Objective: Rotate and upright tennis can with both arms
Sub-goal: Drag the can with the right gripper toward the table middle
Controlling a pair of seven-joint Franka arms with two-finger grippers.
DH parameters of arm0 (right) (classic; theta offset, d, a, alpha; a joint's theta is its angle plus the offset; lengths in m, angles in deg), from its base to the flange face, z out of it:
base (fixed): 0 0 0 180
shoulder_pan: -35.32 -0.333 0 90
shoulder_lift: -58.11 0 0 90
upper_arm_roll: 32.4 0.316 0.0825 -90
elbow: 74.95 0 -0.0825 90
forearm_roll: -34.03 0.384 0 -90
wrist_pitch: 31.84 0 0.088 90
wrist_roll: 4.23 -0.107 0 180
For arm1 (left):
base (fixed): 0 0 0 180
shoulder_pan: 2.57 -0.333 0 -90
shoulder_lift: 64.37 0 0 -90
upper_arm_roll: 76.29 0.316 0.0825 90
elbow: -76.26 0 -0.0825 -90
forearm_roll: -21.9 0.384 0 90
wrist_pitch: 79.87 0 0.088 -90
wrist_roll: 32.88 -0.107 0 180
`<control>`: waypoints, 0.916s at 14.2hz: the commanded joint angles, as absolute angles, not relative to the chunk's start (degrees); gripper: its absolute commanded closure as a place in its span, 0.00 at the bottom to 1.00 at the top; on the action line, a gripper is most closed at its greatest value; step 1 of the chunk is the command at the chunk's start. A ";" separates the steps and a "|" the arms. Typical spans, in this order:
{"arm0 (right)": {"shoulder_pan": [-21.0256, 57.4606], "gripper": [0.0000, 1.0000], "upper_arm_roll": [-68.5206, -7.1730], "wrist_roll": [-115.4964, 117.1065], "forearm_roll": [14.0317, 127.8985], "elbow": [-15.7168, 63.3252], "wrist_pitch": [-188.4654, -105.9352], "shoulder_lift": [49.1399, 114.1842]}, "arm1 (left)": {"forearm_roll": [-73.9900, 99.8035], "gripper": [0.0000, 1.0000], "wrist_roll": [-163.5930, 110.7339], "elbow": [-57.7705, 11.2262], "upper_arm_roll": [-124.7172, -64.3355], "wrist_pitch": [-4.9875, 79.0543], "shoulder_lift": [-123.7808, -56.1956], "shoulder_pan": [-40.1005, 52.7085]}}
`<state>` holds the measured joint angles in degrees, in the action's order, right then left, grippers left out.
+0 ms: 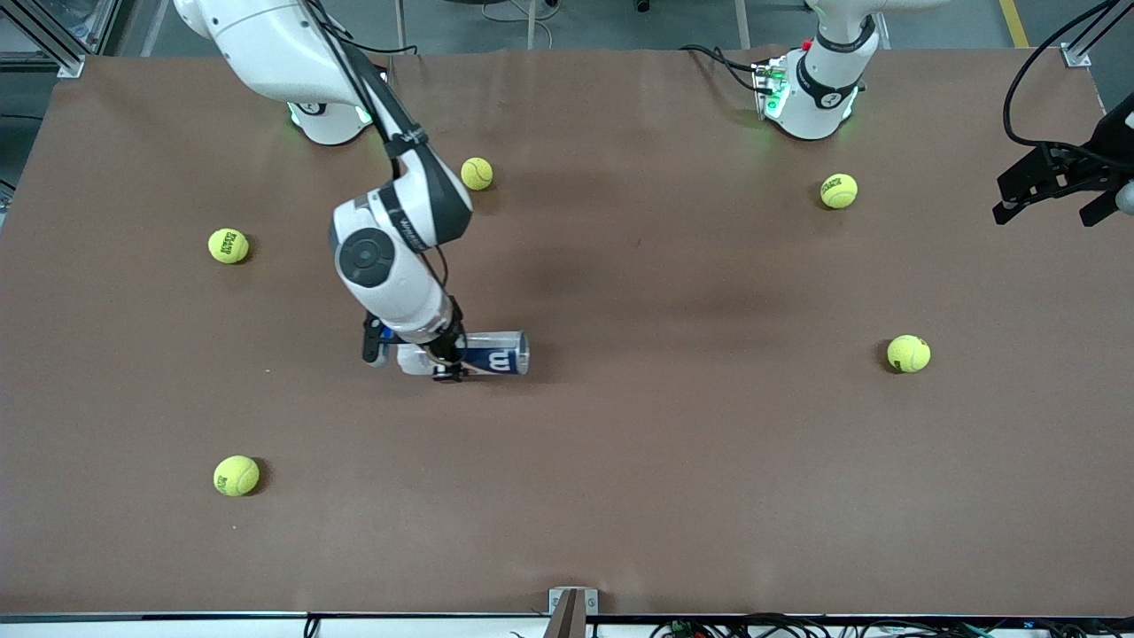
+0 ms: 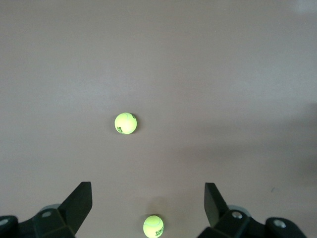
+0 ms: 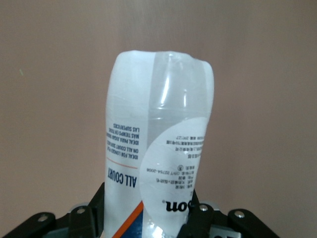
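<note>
The tennis can (image 1: pixel 478 356) (image 3: pixel 158 144) is seen held on its side above the brown table (image 1: pixel 673 461), near the middle. It is gripped by the right gripper (image 1: pixel 447 361) (image 3: pixel 148 218), whose fingers are closed against its sides. The left gripper (image 1: pixel 1054 190) (image 2: pixel 148 203) is held spread wide and empty above the table's left-arm end, where two tennis balls (image 2: pixel 126 123) are seen below it.

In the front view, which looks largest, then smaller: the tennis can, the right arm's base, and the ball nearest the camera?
1. Right arm's base
2. Tennis can; partly hidden by the right end effector, so these two are unsure.
3. Ball, clearly smallest.
</note>
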<state>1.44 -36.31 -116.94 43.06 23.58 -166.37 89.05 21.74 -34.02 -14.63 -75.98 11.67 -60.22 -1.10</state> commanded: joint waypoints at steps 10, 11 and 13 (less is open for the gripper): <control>-8.80 0.35 -37.23 -128.68 37.90 0.83 -158.85 106.00 | 22.78 0.00 -35.25 -15.05 -76.02 11.72 -59.71 -1.16; -9.33 0.35 -37.14 -128.77 37.90 -0.41 -158.76 106.79 | 22.78 0.00 -35.17 -15.31 -76.02 11.72 -59.71 -1.16; -10.21 0.35 -37.23 -129.38 37.99 -2.52 -158.76 108.20 | 22.78 0.00 -35.25 -15.32 -76.02 11.72 -59.71 -1.16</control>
<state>-9.11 -36.62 -127.42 39.01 1.96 -160.31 105.77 21.74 -34.02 -14.82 -75.98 11.67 -60.22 -1.10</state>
